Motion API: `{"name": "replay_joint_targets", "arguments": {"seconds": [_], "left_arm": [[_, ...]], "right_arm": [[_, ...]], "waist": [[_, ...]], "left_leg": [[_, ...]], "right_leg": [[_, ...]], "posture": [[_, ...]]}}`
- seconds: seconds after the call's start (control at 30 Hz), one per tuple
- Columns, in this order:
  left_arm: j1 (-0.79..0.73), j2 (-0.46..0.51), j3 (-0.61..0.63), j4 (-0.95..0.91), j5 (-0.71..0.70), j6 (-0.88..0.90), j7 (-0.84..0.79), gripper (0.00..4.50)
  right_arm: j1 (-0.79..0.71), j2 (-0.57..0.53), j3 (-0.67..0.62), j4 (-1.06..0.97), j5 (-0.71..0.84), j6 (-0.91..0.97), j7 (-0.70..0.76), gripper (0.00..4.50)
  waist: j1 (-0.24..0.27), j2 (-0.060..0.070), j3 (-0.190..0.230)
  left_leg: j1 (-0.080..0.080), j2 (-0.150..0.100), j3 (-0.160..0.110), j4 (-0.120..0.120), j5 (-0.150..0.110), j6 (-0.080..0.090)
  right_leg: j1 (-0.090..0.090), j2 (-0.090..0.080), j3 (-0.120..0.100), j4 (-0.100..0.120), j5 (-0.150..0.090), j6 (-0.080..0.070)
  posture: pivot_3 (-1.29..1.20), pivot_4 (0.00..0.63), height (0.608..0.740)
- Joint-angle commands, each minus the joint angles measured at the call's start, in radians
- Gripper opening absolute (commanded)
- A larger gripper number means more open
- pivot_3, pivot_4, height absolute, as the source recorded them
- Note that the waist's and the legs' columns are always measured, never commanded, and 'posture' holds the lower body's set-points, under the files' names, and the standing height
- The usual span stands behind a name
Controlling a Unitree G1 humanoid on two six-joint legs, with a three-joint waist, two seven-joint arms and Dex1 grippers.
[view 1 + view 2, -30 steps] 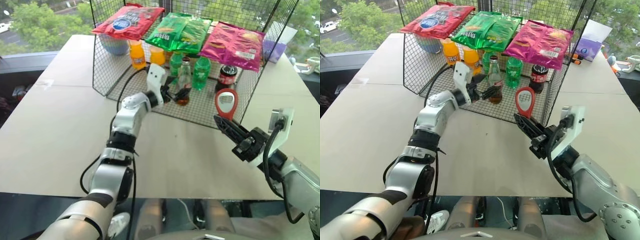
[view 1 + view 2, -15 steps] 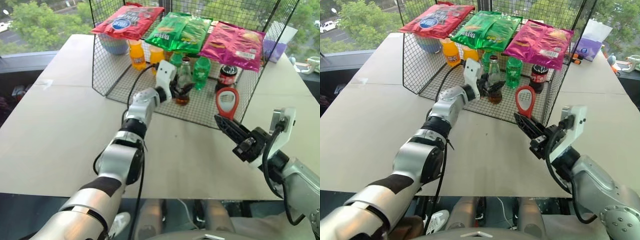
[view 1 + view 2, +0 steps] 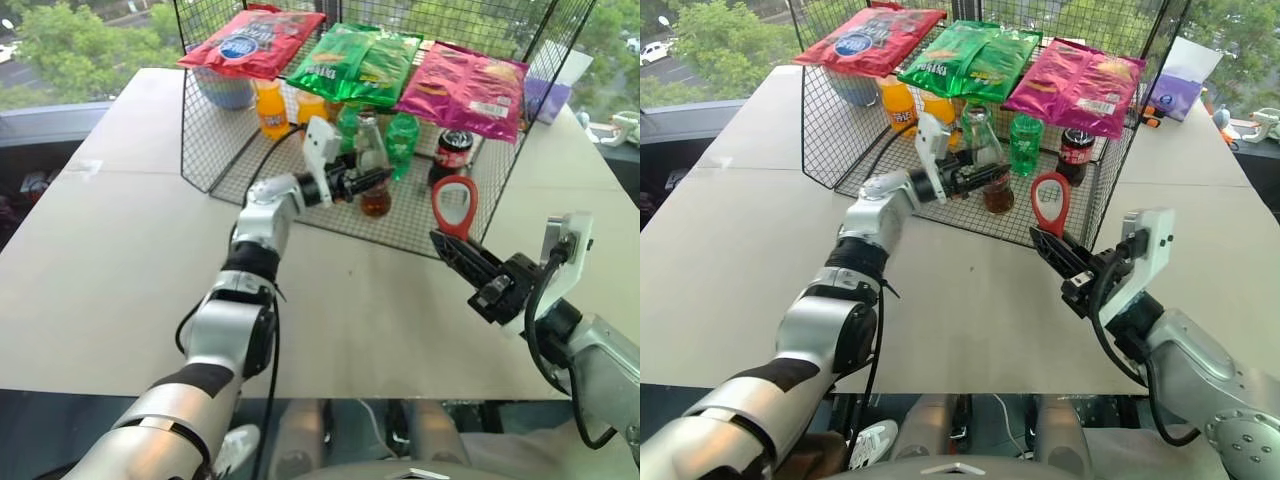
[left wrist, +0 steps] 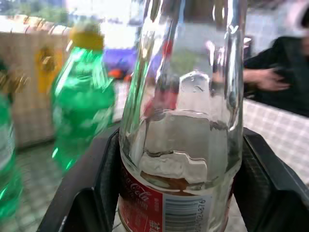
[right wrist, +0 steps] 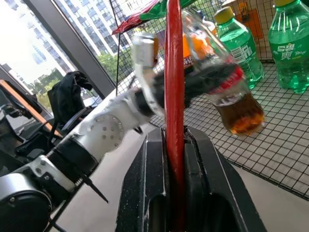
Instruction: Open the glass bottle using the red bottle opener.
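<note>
- Left gripper [image 3: 368, 182] clamped on glass bottle [image 3: 373, 170], upper centre of frame, inside wire basket [image 3: 215, 170]; bottle tilted, lifted off the mesh, likely for carrying out
- Right gripper [image 3: 452, 250] closed on red bottle opener [image 3: 453, 208], centre right; ring head up, ready for the cap

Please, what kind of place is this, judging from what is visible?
Probably an upper-floor office or lab set up as a mock snack stand: a black wire mesh rack stands on a pale table, bright crisp bags lie on top of it, and treetops and tall buildings show through the windows.
</note>
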Motion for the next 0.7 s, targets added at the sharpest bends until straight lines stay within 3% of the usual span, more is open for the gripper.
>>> {"name": "replay_joint_targets", "arguments": {"seconds": [0.03,0.17,0.33,0.7], "left_arm": [[0.041,0.031,0.009,-0.233,-0.099,0.119,-0.073,2.50],[0.139,0.078,-0.013,-0.408,-0.157,0.264,-0.107,2.50],[0.300,0.084,-0.038,-0.548,-0.148,0.247,-0.094,2.50],[0.418,0.095,-0.068,-0.595,-0.122,0.181,-0.080,2.50]], "right_arm": [[-0.016,-0.023,-0.031,-0.016,-0.010,-0.015,0.034,0.00],[-0.025,-0.043,-0.018,-0.017,-0.104,-0.004,0.060,0.00],[-0.020,-0.029,0.005,-0.031,-0.193,-0.004,0.065,0.00],[-0.052,0.018,0.061,-0.009,-0.285,0.013,0.071,0.00]], "waist": [[0.000,0.000,0.000],[0.001,0.000,0.000],[0.001,0.000,0.000],[0.001,0.001,0.000]], "left_leg": [[0.000,0.000,0.000,0.000,0.000,0.000],[0.000,0.000,0.000,0.000,0.000,0.000],[0.001,0.000,0.000,0.001,0.000,0.000],[0.002,0.000,0.001,0.002,0.000,0.000]], "right_leg": [[0.000,0.000,0.000,0.000,0.000,0.000],[0.000,0.000,0.001,0.000,0.000,0.001],[0.000,0.000,0.001,0.000,-0.001,0.001],[0.001,0.000,0.001,0.002,-0.003,-0.003]], "posture": [[0.00,0.150,0.728],[0.00,0.150,0.728],[0.00,0.150,0.728],[0.00,0.150,0.728]]}}
